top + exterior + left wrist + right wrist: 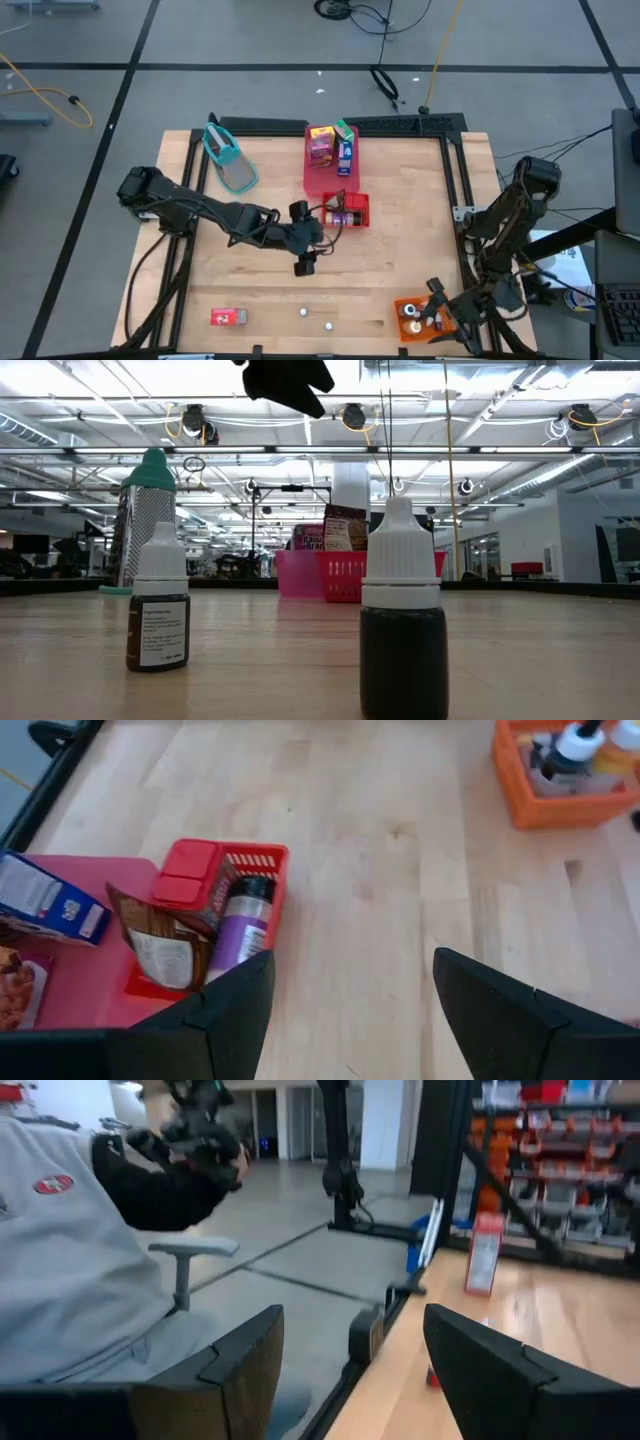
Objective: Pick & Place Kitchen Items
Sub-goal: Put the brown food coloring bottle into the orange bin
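My left gripper (305,264) (350,990) hangs open over the middle of the table, just near of a red basket (352,210) (215,910). The basket holds a purple bottle (240,925) and a brown packet (165,945). Several cartons (320,146) (345,148) stand on a pink tray (322,178) behind it. My right gripper (432,300) (350,1350) is open and empty above an orange bin (412,318) with little bottles (575,745), at the near right. Two small dropper bottles (158,610) (402,630) stand upright near the front edge.
A teal-handled grater (230,160) stands at the far left. A red carton (228,317) lies near the front left corner. Bare wood stretches between the basket and the orange bin (560,780). A seated person (90,1250) shows beyond the table's edge in the right wrist view.
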Available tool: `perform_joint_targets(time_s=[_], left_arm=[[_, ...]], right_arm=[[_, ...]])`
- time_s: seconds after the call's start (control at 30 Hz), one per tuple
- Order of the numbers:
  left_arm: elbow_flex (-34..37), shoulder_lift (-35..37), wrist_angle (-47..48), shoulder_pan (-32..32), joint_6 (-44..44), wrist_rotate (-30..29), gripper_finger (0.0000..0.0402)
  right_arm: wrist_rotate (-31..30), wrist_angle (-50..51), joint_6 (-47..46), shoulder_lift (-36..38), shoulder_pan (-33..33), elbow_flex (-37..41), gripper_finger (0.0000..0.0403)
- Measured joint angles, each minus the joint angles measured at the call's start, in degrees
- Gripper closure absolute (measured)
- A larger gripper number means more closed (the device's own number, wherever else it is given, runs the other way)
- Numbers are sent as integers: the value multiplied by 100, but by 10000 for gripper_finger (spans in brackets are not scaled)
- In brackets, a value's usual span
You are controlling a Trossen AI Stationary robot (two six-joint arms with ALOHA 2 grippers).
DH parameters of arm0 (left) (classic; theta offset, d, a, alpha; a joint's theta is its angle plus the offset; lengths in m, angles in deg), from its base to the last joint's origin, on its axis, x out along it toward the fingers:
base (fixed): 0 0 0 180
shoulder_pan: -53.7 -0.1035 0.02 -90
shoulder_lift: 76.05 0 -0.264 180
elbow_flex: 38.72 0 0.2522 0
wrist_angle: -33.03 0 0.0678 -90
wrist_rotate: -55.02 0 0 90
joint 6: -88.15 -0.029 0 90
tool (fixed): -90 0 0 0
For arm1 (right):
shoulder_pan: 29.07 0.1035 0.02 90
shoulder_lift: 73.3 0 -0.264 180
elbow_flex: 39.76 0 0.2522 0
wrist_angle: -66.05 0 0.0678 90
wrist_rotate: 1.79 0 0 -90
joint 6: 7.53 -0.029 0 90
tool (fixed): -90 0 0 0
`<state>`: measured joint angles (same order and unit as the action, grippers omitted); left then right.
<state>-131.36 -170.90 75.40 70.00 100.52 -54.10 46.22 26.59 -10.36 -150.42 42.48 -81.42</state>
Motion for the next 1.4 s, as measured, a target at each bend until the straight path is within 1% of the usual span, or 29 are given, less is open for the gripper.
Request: perform_joint_targets(time_s=[0.13,0.27,0.47,0.57,0.63,0.77,0.9,1.0,1.13,1.4], left_arm=[[207,2,-7,204,61,0,128],[705,4,-202,420,435,0,128],[1560,4,-1062,887,751,8,128],[1909,4,-1728,1111,836,140,128],[2124,4,-2184,1251,834,253,128],[2461,4,-2774,1514,862,286,128],[2715,4,-3075,1727,1006,324,128],[2912,4,-3572,1854,1092,273,128],[3106,-180,-4158,1962,1098,257,128],[3104,-913,-4949,1983,1138,285,128]], right_arm=[[-1,-4,528,481,2,0,172],[-25,-3,1021,902,2,0,171],[-26,-1,1552,1288,2,0,176],[-54,-1,1717,1338,2,0,176],[-182,29,1766,1338,2,0,176],[-588,178,1723,1338,0,0,177],[-600,244,1725,1338,0,0,177],[-600,240,1725,1338,0,0,177],[-600,240,1718,1338,0,0,177],[-598,246,1705,1338,0,0,177]])
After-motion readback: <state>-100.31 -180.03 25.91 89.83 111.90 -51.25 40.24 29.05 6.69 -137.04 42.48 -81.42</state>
